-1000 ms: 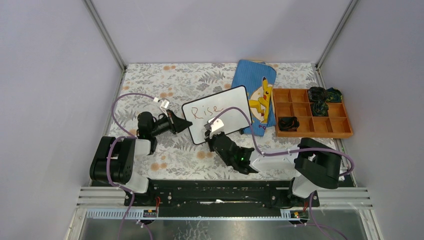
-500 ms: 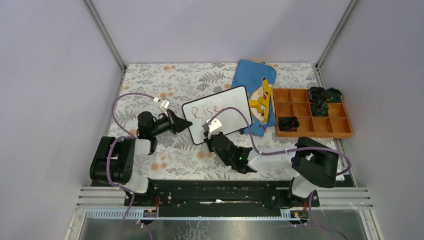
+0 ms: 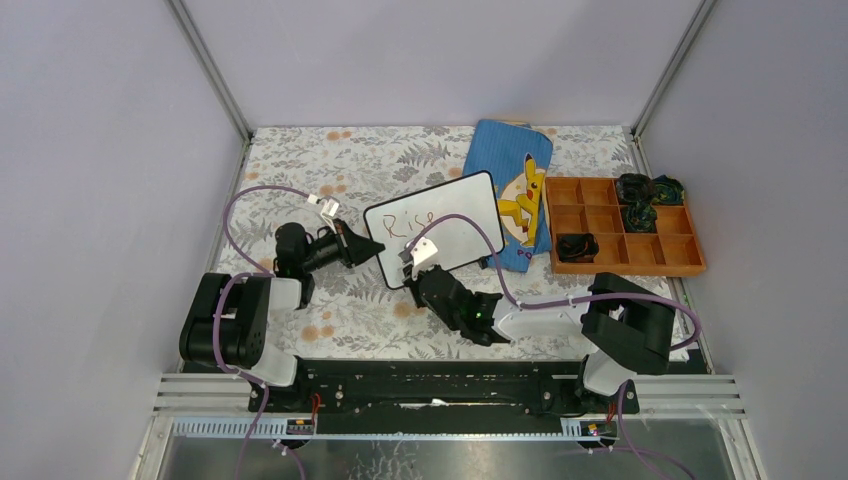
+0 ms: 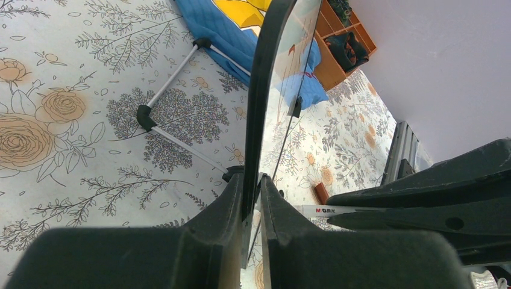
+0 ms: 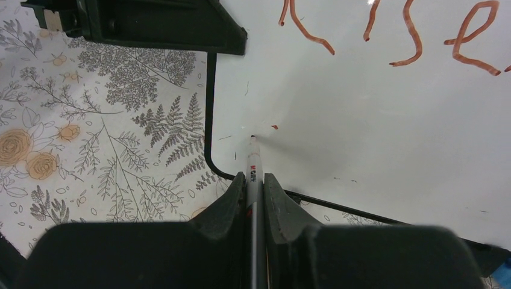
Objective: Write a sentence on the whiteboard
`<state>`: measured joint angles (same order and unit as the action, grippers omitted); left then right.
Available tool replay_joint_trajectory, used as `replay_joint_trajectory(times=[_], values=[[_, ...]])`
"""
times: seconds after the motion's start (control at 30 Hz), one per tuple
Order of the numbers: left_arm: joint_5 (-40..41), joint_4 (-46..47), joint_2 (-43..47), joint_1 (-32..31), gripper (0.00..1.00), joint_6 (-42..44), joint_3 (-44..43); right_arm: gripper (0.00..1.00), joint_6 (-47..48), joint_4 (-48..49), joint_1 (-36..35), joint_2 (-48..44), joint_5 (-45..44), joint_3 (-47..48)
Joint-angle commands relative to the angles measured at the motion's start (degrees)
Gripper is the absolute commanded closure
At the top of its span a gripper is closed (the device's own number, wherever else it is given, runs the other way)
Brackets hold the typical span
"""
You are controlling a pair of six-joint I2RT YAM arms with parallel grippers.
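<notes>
Inside the left end effector (image 4: 252,183), whiteboard (image 4: 265,90) edge pinched.

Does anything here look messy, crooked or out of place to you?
Little. The whiteboard sits askew to the table edges, its left edge pinched by the left hand. Below the red writing, a stray red speck marks the board by the pen tip.

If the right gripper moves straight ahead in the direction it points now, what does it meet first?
The whiteboard: the marker in the right gripper points at its white surface, tip very close or touching, near a corner.
</notes>
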<state>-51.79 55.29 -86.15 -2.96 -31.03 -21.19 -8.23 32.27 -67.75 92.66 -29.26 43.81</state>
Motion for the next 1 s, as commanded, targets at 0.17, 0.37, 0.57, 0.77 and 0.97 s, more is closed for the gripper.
replay_joint_trajectory(times=[0.17,0.37,0.57,0.77,0.97], values=[[2.92,-6.07,-0.51,-0.91,1.0,2.77,-0.26,1.0,-2.16,-3.97,0.51,-0.33,-4.55,1.05],[2.99,-6.16,-0.39,-1.03,1.0,2.89,-0.28,1.0,-3.05,-5.23,0.82,-0.29,-6.13,0.76],[3.1,-6.47,-0.24,-1.25,1.0,3.12,-0.26,1.0,-3.73,-5.93,0.77,-0.63,-7.82,0.49],[3.1,-6.67,-0.18,-1.33,1.0,3.24,-0.26,1.0,-4.36,-6.73,0.77,-0.9,-8.69,0.14],[3.14,-6.87,-0.08,-1.3,1.0,3.43,-0.34,1.0,-5.1,-7.39,0.78,-1.12,-8.88,-0.45]])
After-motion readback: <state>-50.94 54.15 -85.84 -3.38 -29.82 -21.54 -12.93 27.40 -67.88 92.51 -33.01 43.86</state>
